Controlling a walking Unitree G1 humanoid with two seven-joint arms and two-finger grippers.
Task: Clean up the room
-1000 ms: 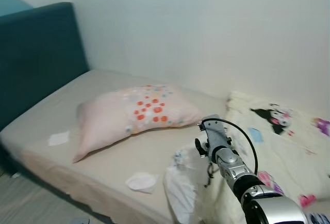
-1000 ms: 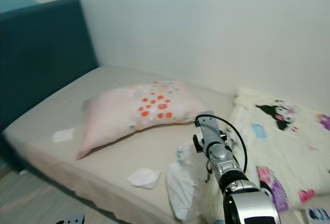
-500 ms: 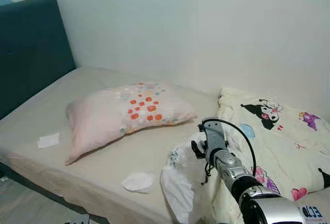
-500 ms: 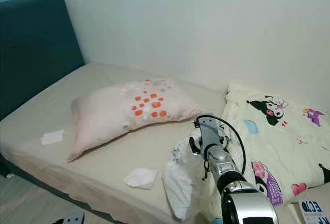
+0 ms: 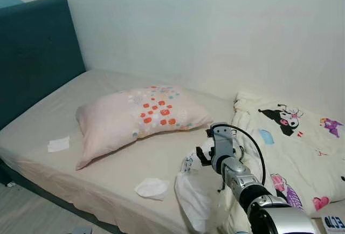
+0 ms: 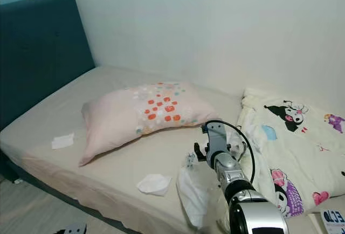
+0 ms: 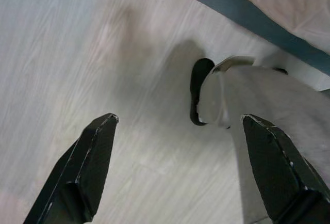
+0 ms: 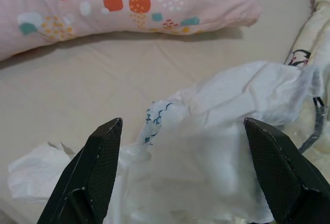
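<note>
A crumpled white plastic bag (image 5: 193, 191) lies near the front edge of the bed (image 5: 108, 169). My right gripper (image 8: 185, 182) hovers just above the bag (image 8: 206, 131), open, with the bag's bunched top between its wide-spread fingers (image 8: 98, 167). In the head views that arm (image 5: 237, 174) reaches in from the lower right. Two crumpled white tissues lie on the sheet: one (image 5: 152, 187) near the front edge left of the bag, the other (image 5: 58, 144) further left. My left gripper (image 7: 180, 177) hangs open above the wooden floor.
A pink pillow (image 5: 140, 116) with orange squares lies mid-bed. A cream cartoon-print blanket (image 5: 294, 148) is bunched at the right. A teal headboard (image 5: 32, 56) stands at the left, a white wall behind. The bed's dark base (image 7: 242, 12) and a grey shape (image 7: 268, 110) show by the left gripper.
The head camera has barely moved. My right gripper stays open over the white bag; nothing on the bed has moved.
</note>
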